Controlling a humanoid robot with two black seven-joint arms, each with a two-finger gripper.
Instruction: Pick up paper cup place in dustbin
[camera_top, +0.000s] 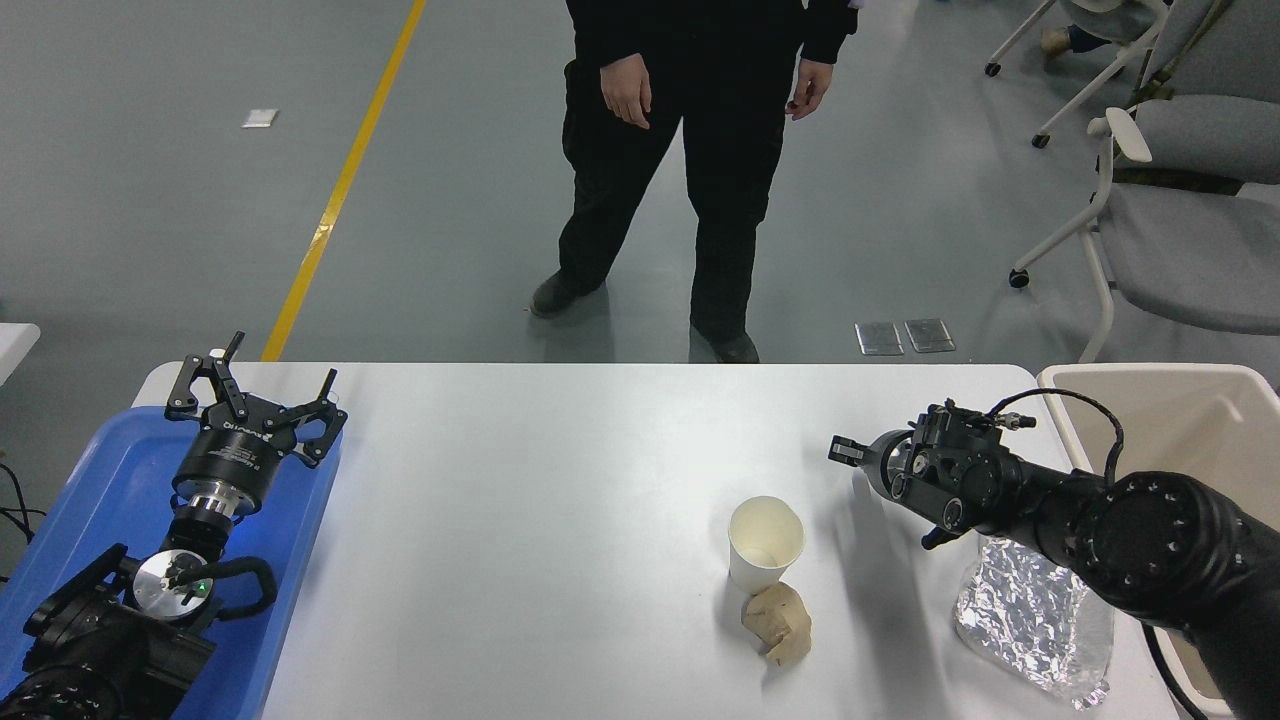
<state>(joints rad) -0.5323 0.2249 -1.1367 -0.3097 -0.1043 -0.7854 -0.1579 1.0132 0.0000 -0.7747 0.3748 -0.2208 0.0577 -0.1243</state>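
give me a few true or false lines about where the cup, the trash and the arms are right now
1. The paper cup stands upright on the table. True.
2. The paper wad lies inside the cup. False: it lies on the table just in front of the cup.
3. The right tool grips the cup. False: it is above and to the right of the cup, apart from it.
4. The dustbin is at the table's right end. True.
5. The left tool is open over the blue tray. True.
6. The foil bag is in the dustbin. False: it lies on the table.
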